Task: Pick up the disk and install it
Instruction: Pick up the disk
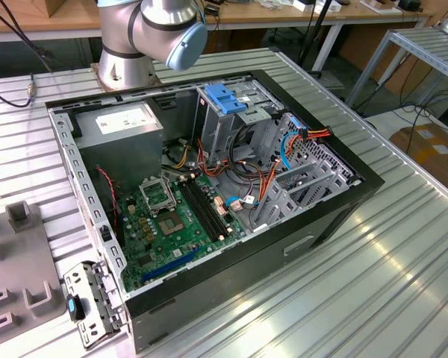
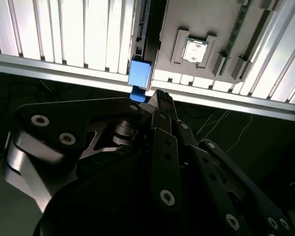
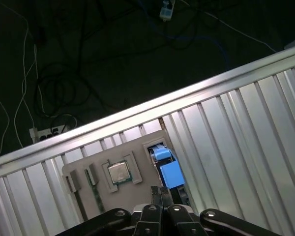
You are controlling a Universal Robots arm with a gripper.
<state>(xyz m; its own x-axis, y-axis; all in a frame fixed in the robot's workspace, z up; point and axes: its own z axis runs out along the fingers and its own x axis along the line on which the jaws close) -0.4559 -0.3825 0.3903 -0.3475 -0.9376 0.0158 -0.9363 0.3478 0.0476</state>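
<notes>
The disk [image 1: 93,302] stands on edge at the edge of the grey fixture plate [image 1: 19,257], near the table's edge, outside the exterior view of the open computer case [image 1: 209,186]. In both wrist views I look down on its blue side rail [image 2: 140,73] [image 3: 166,169]. My gripper [image 2: 160,98] [image 3: 160,192] hangs well above it, over the table's edge, with its dark fingers pressed together and nothing between them. In the case, a metal drive cage with a blue latch [image 1: 225,98] stands at the back.
The arm's base [image 1: 145,37] stands behind the case. A grey power-supply box [image 1: 123,123] and the motherboard [image 1: 172,216] lie inside, with cable bundles [image 1: 284,149] by the cage. The fixture plate also holds a square chip [image 3: 119,172]. Ribbed aluminium table [image 1: 373,268] surrounds the case.
</notes>
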